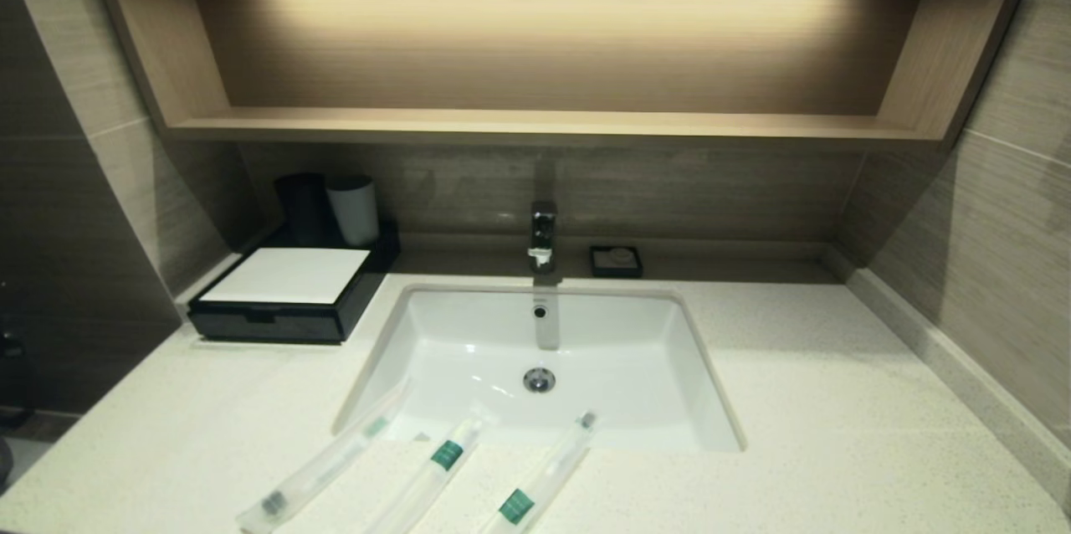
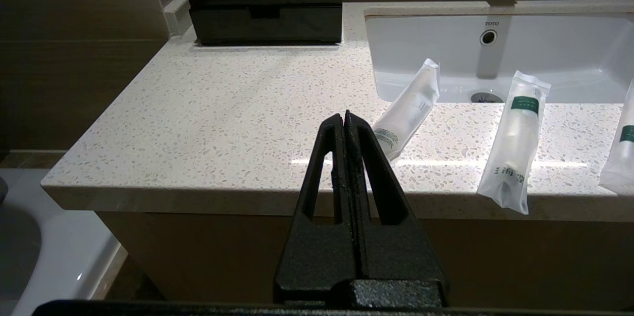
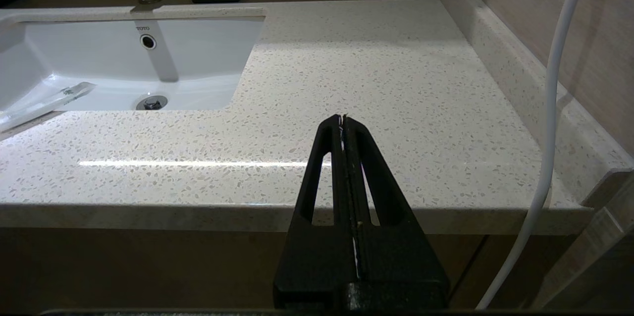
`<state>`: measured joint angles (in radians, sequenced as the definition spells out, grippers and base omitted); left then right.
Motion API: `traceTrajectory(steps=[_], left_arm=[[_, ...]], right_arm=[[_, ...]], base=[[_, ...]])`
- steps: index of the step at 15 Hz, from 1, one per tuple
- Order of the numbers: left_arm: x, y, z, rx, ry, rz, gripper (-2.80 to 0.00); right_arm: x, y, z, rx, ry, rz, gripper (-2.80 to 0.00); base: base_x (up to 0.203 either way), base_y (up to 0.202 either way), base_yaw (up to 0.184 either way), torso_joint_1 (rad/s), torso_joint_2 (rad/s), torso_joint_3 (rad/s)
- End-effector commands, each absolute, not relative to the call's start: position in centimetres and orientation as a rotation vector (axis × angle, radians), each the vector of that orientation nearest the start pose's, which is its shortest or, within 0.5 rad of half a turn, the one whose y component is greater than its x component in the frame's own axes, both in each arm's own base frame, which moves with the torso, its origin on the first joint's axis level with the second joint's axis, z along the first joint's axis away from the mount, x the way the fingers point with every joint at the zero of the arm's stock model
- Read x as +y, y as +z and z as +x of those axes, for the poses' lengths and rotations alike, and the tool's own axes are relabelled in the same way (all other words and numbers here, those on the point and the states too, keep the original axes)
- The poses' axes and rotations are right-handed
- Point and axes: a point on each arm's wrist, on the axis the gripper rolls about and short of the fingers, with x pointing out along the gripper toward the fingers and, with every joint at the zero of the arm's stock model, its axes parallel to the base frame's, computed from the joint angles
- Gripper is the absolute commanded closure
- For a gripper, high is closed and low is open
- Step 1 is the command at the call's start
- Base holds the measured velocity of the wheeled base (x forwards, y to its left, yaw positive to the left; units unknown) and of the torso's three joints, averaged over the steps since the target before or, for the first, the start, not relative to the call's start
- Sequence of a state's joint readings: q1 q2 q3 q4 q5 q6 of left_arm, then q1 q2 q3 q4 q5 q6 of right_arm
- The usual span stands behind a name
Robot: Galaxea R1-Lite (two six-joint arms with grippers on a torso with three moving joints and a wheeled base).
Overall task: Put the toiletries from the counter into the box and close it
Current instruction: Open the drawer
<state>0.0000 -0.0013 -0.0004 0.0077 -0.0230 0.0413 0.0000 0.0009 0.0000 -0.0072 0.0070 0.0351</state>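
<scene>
Three toiletries in clear sleeves lie on the counter (image 1: 837,400) at its front edge, before the sink (image 1: 468,325): a dark-tipped one (image 1: 322,463) on the left, a green-banded one (image 1: 439,467) in the middle, another green-banded one (image 1: 544,471) on the right. All three show in the left wrist view (image 2: 406,115) (image 2: 515,142). The black box (image 1: 284,295) with its white top sits at the back left, drawer pushed in. My left gripper (image 2: 344,117) is shut and empty, above and in front of the counter edge. My right gripper (image 3: 343,119) is shut and empty, off the counter's right front.
A black cup (image 1: 303,207) and a white cup (image 1: 353,207) stand behind the box. The faucet (image 1: 542,237) and a small black soap dish (image 1: 616,260) sit behind the sink. A wooden shelf (image 1: 535,125) hangs above. A white cable (image 3: 550,132) runs at the right.
</scene>
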Motion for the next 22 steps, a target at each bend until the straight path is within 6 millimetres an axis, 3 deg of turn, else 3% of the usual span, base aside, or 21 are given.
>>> traceTrajectory(steps=[1,22], left_arm=[[-0.05,7.47,-2.28,0.007,-0.023,0.045,0.00],[-0.05,7.53,-2.29,0.004,-0.023,0.044,0.00]], right_arm=[[0.02,7.63,-2.27,-0.006,0.008,0.035,0.00],[0.02,7.63,-2.27,-0.006,0.008,0.035,0.00]], base=[[0.000,0.000,0.000,0.000,0.00,0.000],[0.000,0.000,0.000,0.000,0.00,0.000]])
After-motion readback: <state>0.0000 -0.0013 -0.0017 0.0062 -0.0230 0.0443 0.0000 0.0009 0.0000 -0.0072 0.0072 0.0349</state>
